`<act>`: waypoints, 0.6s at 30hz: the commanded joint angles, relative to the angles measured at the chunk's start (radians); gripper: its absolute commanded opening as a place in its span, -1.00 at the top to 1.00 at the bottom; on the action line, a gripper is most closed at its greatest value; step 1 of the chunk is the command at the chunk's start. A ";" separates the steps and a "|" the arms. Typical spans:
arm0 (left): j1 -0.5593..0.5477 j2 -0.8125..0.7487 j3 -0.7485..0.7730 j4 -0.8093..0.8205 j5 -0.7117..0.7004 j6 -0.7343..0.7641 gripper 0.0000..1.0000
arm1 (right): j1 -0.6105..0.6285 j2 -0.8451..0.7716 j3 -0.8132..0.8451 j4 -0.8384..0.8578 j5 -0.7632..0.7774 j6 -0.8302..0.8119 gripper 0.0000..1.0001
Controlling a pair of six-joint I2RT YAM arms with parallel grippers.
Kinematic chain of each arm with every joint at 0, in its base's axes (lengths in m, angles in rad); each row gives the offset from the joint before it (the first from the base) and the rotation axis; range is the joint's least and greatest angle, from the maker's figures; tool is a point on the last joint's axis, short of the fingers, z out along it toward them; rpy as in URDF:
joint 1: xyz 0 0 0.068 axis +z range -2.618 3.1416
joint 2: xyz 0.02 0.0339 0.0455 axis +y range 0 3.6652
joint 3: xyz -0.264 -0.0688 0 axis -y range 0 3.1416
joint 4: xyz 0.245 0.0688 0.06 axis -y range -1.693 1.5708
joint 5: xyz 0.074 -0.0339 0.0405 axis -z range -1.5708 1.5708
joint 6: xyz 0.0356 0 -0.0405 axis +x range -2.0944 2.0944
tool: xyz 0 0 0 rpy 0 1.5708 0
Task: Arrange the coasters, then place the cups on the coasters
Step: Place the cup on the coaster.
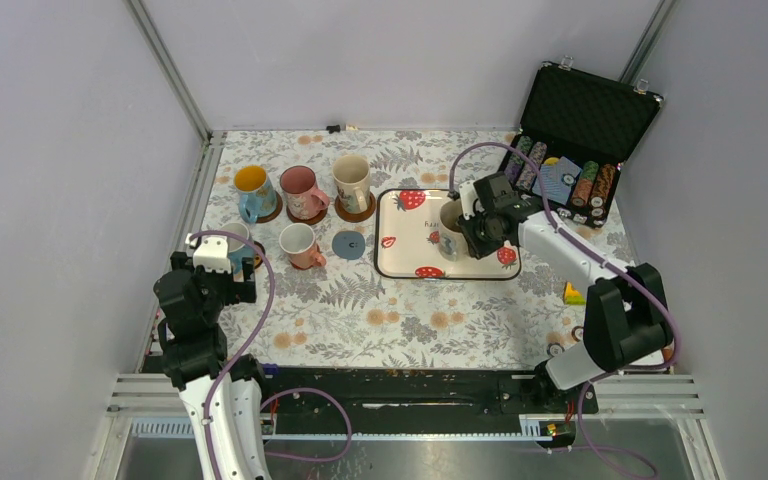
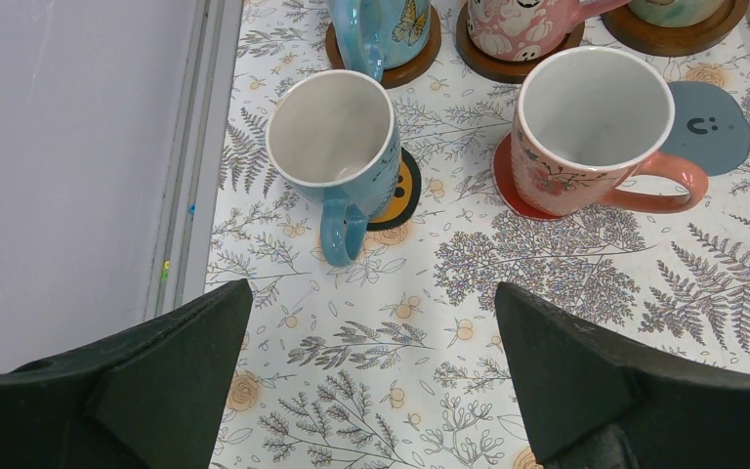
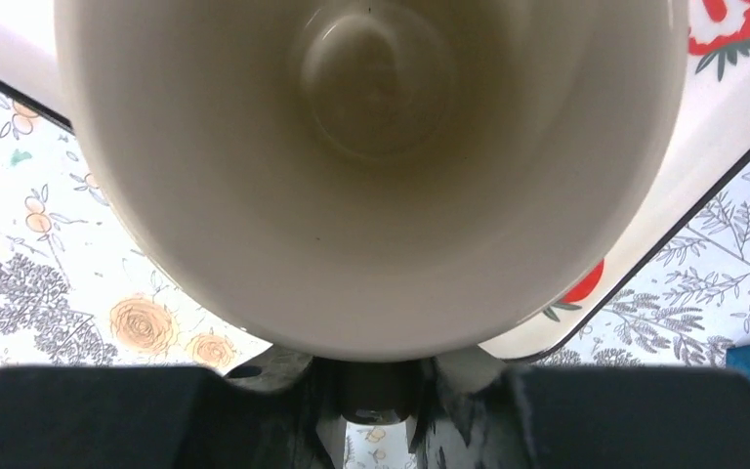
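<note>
The right fingers [image 1: 470, 232] were clamped on a cream mug [image 1: 450, 228] at the strawberry tray [image 1: 400, 265] slightly right of the middle of the surface [image 1: 380, 320], while the left fingers [image 1: 222, 272] hung spread wide and empty near the left edge, short of the white-and-blue mug [image 2: 337, 147] on its black-and-orange coaster [image 2: 405, 191].

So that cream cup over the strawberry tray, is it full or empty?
Empty. The right wrist view looks straight down into the cream cup and shows its bare inner wall and bottom, with nothing inside.

Plain lilac walls [image 1: 390, 60] enclose a floral tabletop [image 1: 380, 320].
</note>
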 commanded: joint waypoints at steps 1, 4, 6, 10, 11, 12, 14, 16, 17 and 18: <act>0.008 -0.001 -0.001 0.046 0.020 0.008 -0.97 | 0.005 -0.118 0.091 -0.011 -0.054 0.035 1.00; 0.008 0.001 0.001 0.048 0.017 0.008 -0.97 | 0.008 -0.172 0.147 -0.023 -0.102 0.081 1.00; 0.007 0.005 -0.001 0.048 0.012 0.007 -0.98 | 0.018 -0.191 0.182 -0.034 -0.128 0.105 1.00; 0.008 0.022 0.001 0.050 -0.004 0.005 -0.97 | 0.072 -0.195 0.215 -0.042 -0.137 0.135 1.00; 0.008 0.025 0.001 0.051 -0.005 0.005 -0.98 | 0.089 -0.192 0.213 -0.041 -0.129 0.134 1.00; 0.008 0.027 0.001 0.052 -0.009 0.004 -0.97 | 0.108 -0.187 0.206 -0.038 -0.120 0.134 1.00; 0.007 0.026 0.001 0.051 -0.007 0.005 -0.98 | 0.135 -0.179 0.189 -0.025 -0.105 0.127 1.00; 0.008 0.025 0.001 0.051 -0.005 0.006 -0.97 | 0.148 -0.171 0.179 -0.014 -0.096 0.122 1.00; 0.008 0.025 0.001 0.052 -0.005 0.005 -0.97 | 0.150 -0.168 0.178 -0.011 -0.096 0.121 1.00; 0.008 0.025 0.000 0.050 -0.004 0.006 -0.97 | 0.150 -0.164 0.177 -0.009 -0.100 0.120 1.00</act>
